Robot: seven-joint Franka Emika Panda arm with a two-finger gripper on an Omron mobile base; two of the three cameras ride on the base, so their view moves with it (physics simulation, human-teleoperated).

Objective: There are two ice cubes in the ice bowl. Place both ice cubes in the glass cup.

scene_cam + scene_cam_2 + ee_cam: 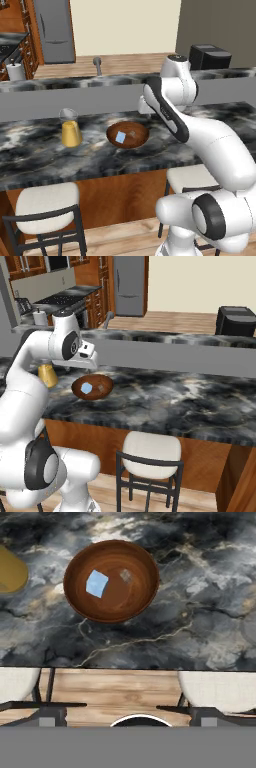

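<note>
Figure: the start of the transfer as I see it from the remote station. The ice bowl [111,580] sits on the dark marbled worktop [200,612], with the glass cup [70,128] just beside it on the side away from the arm, apart from it. One ice cube [97,583] lies plainly on the bowl's floor toward the cup; a second, fainter ice cube [125,575] sits near the bowl's middle, and I judge it harder to pick out against the wood. The tool [88,360] hangs above the near edge of the bowl with its jaws spread and nothing between them. Risks, in my judgement: the cubes are tiny and translucent, so a descent slightly off-centre could close on air or flick a cube up the curved wall; spread fingers may strike the bowl's rim and slide the bowl into the cup; a slick cube may slip out during the carry; and the narrow mouth of the cup leaves little margin, so a release off its axis would drop the cube onto the worktop or toward the stools [220,689] below.
</note>
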